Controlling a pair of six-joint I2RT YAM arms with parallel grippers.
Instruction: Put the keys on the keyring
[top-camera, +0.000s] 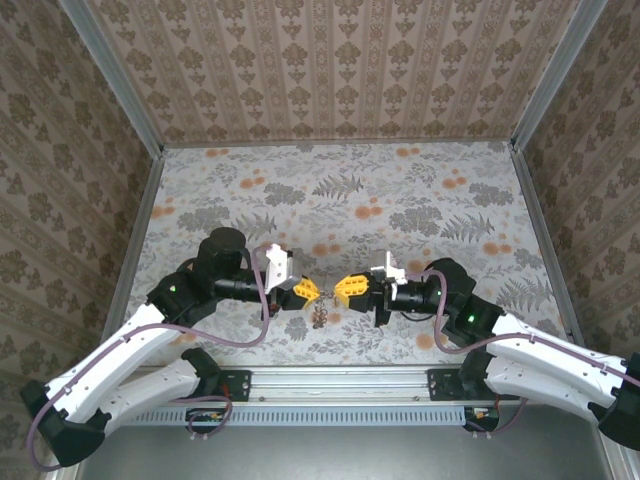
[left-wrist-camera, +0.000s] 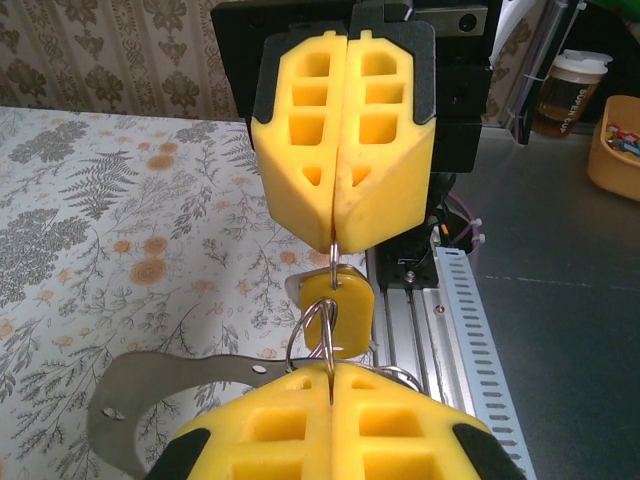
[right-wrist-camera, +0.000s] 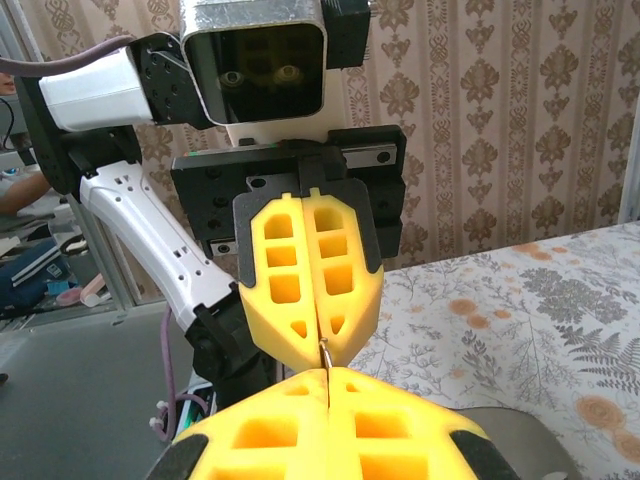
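Observation:
My two grippers meet tip to tip over the table's near middle. The left gripper (top-camera: 312, 291) (left-wrist-camera: 332, 368) is shut on the keyring (left-wrist-camera: 318, 325), a thin silvery wire loop standing up from its yellow pads. The right gripper (top-camera: 341, 290) (right-wrist-camera: 327, 372) faces it, shut on a short piece of the same wire (right-wrist-camera: 324, 352). That wire runs through the hole of a yellow-headed key (left-wrist-camera: 337, 300), which hangs between the tips. In the top view the keys (top-camera: 318, 316) dangle as a small dark cluster just below both grippers. The wire's route inside the pads is hidden.
The floral table (top-camera: 340, 200) stretches far and to both sides behind the grippers, walled by patterned panels. A metal rail (top-camera: 330, 385) runs along the near edge between the arm bases. Purple cables (top-camera: 262, 300) loop beside the left arm.

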